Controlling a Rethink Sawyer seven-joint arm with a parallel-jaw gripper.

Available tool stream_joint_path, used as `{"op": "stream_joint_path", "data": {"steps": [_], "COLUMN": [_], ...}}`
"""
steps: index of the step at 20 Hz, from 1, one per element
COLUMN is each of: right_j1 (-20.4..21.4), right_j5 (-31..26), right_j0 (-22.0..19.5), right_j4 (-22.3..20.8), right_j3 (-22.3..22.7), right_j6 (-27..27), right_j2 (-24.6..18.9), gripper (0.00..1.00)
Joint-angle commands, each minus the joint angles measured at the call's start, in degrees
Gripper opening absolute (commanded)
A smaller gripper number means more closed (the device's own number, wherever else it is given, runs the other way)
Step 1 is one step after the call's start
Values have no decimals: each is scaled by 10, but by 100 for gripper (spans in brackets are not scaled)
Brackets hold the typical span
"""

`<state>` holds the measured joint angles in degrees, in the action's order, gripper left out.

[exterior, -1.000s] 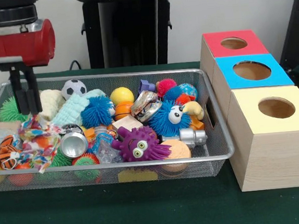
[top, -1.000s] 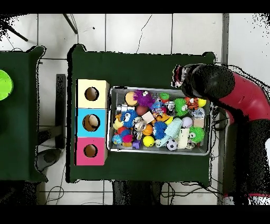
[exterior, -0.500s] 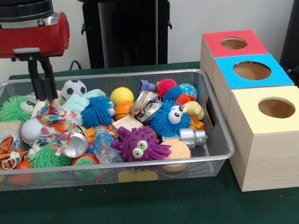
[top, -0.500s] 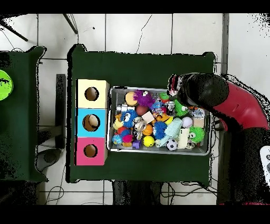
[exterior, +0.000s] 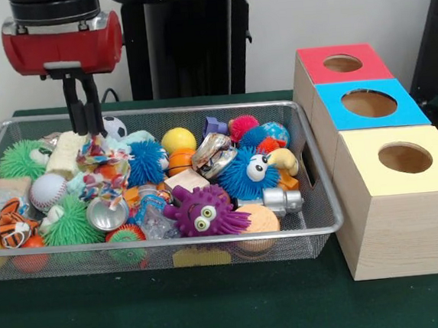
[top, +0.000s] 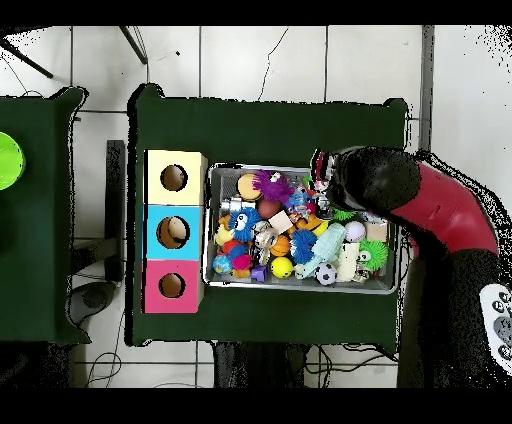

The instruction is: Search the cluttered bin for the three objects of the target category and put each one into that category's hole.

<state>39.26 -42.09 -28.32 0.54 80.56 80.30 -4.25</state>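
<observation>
The wire mesh bin [exterior: 172, 245] stands on the green table, packed with toys. My gripper [exterior: 87, 132] hangs over the bin's left part, shut on a crumpled white wrapper with red, blue and yellow print. The wrapper dangles from the fingertips just above the clutter. The round hole [exterior: 405, 158] in the pale yellow box top is at the right, nearest the camera. In the overhead view the arm [top: 385, 185] covers the gripper; the bin [top: 300, 289] and the yellow box's hole [top: 174, 178] show.
The blue-topped box [exterior: 369, 103] and the red-topped box [exterior: 342, 63] stand behind the yellow one. In the bin lie a plush tiger [exterior: 5, 221], a baseball [exterior: 46, 190], a silver can [exterior: 107, 214], a purple spiky toy [exterior: 204, 211] and a blue spiky toy [exterior: 250, 173].
My gripper has moved right across the bin's left part, carrying the wrapper with it. A baseball and a green spiky ball now show where the wrapper lay.
</observation>
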Motion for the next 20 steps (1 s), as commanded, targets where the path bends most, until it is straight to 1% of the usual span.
{"op": "stream_joint_path", "data": {"steps": [1,4,8,13,17,19,20], "right_j1": [15,26,33,34,44,45,46], "right_j5": [-28,-58,-74,-76,-88,-77,-82], "right_j0": [23,35,46,49,60,65,69], "right_j4": [22,26,36,49,54,58,60], "right_j3": [47,32,26,29,29,31,31], "right_j6": [159,160,161,154,154,154,158], "right_j2": [26,38,52,61,73,77,81], "gripper": [0,0,0,0,0,0,0]}}
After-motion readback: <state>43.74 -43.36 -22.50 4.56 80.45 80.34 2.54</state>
